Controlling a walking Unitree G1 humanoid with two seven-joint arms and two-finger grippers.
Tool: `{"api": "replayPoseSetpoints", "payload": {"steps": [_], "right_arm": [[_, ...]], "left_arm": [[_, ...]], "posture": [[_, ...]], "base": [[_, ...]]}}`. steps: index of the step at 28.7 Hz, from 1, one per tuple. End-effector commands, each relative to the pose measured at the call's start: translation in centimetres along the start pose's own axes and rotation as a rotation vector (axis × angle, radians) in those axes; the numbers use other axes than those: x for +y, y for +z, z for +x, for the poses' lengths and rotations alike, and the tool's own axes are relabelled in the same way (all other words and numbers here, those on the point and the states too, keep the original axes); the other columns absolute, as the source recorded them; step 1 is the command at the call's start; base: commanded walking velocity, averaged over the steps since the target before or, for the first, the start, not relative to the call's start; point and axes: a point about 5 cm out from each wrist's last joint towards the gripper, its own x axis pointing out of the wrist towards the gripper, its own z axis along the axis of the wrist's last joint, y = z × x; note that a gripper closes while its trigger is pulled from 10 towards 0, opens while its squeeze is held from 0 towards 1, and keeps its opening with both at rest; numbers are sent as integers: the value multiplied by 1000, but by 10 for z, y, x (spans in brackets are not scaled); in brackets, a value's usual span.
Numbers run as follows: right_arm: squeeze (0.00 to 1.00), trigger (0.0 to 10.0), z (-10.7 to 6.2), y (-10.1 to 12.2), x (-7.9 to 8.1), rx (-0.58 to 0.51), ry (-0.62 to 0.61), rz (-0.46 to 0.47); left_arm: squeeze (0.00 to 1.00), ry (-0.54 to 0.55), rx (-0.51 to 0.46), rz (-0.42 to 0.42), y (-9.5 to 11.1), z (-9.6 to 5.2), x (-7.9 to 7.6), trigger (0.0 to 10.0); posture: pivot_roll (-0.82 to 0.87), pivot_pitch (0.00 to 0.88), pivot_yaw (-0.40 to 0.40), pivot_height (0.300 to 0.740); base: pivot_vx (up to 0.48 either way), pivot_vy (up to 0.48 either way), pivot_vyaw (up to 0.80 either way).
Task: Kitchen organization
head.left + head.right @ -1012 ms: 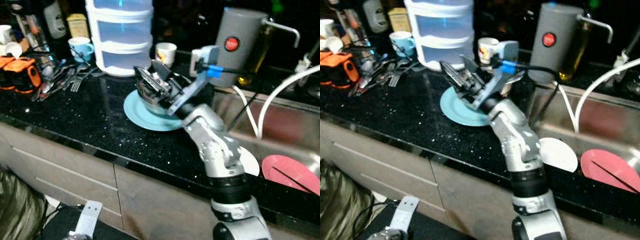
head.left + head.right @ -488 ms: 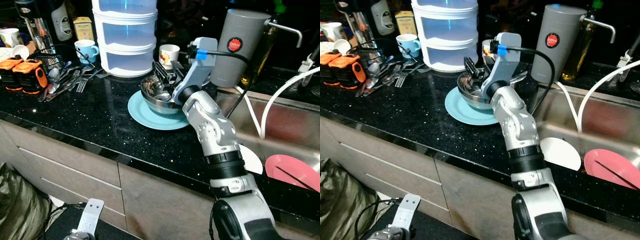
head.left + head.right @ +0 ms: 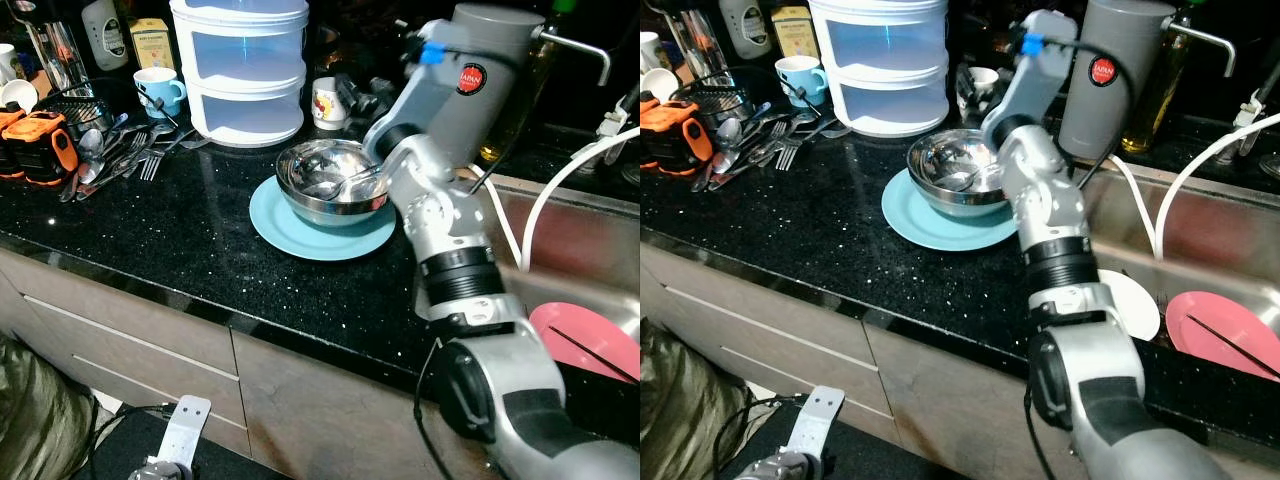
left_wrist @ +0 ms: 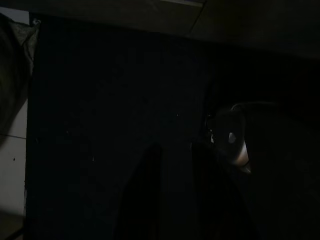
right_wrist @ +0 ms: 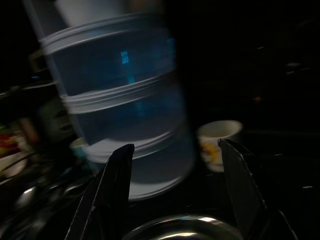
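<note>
A steel bowl (image 3: 330, 182) with a spoon (image 3: 345, 185) in it rests upright on a light blue plate (image 3: 320, 228) on the black counter. My right arm reaches over the bowl. Its gripper (image 3: 358, 97) hangs above and behind the bowl, close to a white printed mug (image 3: 324, 100). In the right wrist view the gripper (image 5: 176, 145) is open, nothing between its fingers (image 5: 107, 195), with the bowl's rim (image 5: 185, 230) just below and the mug (image 5: 220, 137) ahead. My left arm (image 3: 175, 440) hangs idle low at my side; its wrist view is very dark.
A tall stacked clear container (image 3: 245, 70) stands behind the bowl. Loose cutlery (image 3: 130, 155), a blue mug (image 3: 160, 92) and an orange tool (image 3: 40, 145) lie to the left. A grey cylinder (image 3: 490, 80) stands right. The sink holds a pink plate (image 3: 590, 340) and white plate (image 3: 1130, 305).
My right gripper has risen up and back toward the mug. The bowl now sits level on the plate. The camera has also shifted.
</note>
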Motion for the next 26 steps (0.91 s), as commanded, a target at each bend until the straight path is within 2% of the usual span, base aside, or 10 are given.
{"api": "replayPoseSetpoints", "payload": {"steps": [1,5,7,9,11,17,20,26], "right_arm": [[0,10000,-1,-2,-17,18,-81,-27],[0,10000,-8,-9,-58,119,-248,-104],[0,10000,-8,-9,-58,119,-248,-104],[0,10000,-14,-12,-70,180,-275,-105],[0,10000,-16,-11,-73,190,-277,-74],[0,10000,-15,-15,-65,263,-197,112],[0,10000,-15,-16,-55,300,-148,194],[0,10000,-16,-19,-45,333,-106,209]], "left_arm": [[0,-14,23,24,-7,0,-3,10000],[0,-17,25,29,-8,0,-3,10000],[0,-17,25,29,-8,0,-3,10000],[0,-19,27,32,-8,0,-3,10000],[0,-21,28,32,-8,0,-3,10000],[0,-19,29,31,-7,0,-2,10000],[0,-16,27,30,-6,0,-2,10000],[0,-17,26,31,-5,0,-2,10000]], "posture": [[107,96,-29,740],[94,103,-26,740],[94,103,-26,740],[90,103,-24,740],[90,101,-23,740],[89,99,-25,740],[84,97,-25,740],[80,97,-26,740]], "base": [[0,0,0],[0,0,0],[0,0,0],[0,0,0],[0,0,0],[0,0,0],[0,0,0],[0,0,0]]}}
